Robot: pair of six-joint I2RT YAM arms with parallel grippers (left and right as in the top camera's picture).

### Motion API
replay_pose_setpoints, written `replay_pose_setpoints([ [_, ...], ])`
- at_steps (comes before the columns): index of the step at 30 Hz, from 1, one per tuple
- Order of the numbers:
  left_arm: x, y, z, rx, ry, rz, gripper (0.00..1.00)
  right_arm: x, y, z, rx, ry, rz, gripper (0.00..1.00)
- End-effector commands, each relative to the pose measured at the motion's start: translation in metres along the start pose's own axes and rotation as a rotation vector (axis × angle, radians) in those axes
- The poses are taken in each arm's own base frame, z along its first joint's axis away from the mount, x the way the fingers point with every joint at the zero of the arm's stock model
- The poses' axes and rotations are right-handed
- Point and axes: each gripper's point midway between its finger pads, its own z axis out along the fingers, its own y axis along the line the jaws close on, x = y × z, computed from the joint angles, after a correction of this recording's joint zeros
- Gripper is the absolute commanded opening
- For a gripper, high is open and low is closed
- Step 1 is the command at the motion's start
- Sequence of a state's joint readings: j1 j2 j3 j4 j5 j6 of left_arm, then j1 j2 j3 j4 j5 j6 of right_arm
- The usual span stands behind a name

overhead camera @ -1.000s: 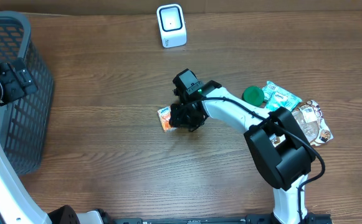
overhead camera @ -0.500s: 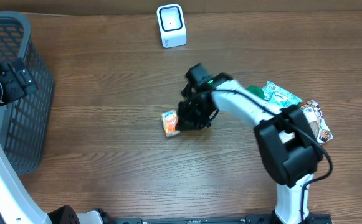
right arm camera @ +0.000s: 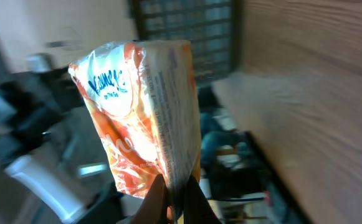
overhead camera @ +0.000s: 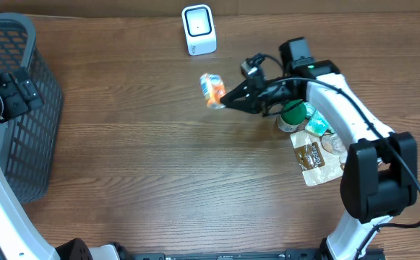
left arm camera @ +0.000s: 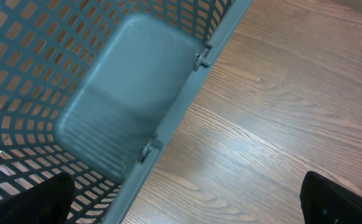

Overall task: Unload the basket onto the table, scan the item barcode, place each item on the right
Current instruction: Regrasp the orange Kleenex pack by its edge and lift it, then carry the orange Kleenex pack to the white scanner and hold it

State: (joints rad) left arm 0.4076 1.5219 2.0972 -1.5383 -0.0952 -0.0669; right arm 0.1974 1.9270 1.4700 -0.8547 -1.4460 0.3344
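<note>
An orange and white snack packet (overhead camera: pixel 212 89) hangs in the air above the table, below the white barcode scanner (overhead camera: pixel 198 29). My right gripper (overhead camera: pixel 225 100) is shut on the packet's edge. In the right wrist view the packet (right arm camera: pixel 143 118) fills the middle, pinched between my two dark fingertips (right arm camera: pixel 157 202) at the bottom. My left gripper (left arm camera: pixel 184 205) is open with nothing between its fingers, hovering over the corner of the grey basket (left arm camera: pixel 124 81).
The grey mesh basket (overhead camera: pixel 18 108) stands at the table's left edge. A pile of other items lies at the right: a green-lidded thing (overhead camera: pixel 293 112), a teal packet (overhead camera: pixel 316 123) and a brown snack bag (overhead camera: pixel 312 157).
My right gripper has lifted the orange packet off the table and carried it up and to the right, toward the scanner. The pile at the right has not shifted. The left arm has stayed put.
</note>
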Motion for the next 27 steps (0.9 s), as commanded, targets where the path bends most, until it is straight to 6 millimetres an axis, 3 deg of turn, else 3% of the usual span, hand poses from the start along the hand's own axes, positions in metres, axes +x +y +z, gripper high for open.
replay_pose_setpoints([
  [1,-0.003,0.003,-0.002,-0.010,-0.012,0.015,0.99,0.003,0.030,-0.015,-0.117,0.017,-0.006,0.04],
  [8,-0.003,0.003,-0.002,-0.010,-0.012,0.015,1.00,-0.003,0.029,-0.029,-0.121,-0.019,0.052,0.04],
  [19,-0.003,0.003,-0.002,-0.010,-0.012,0.015,1.00,-0.006,0.026,-0.028,-0.094,-0.030,0.017,0.04],
  [23,-0.003,0.003,-0.002,-0.010,-0.012,0.015,1.00,-0.013,-0.002,-0.011,0.089,-0.076,0.015,0.04],
  [27,-0.003,0.003,-0.002,-0.010,-0.012,0.015,1.00,-0.014,-0.062,0.011,0.471,-0.141,0.032,0.04],
])
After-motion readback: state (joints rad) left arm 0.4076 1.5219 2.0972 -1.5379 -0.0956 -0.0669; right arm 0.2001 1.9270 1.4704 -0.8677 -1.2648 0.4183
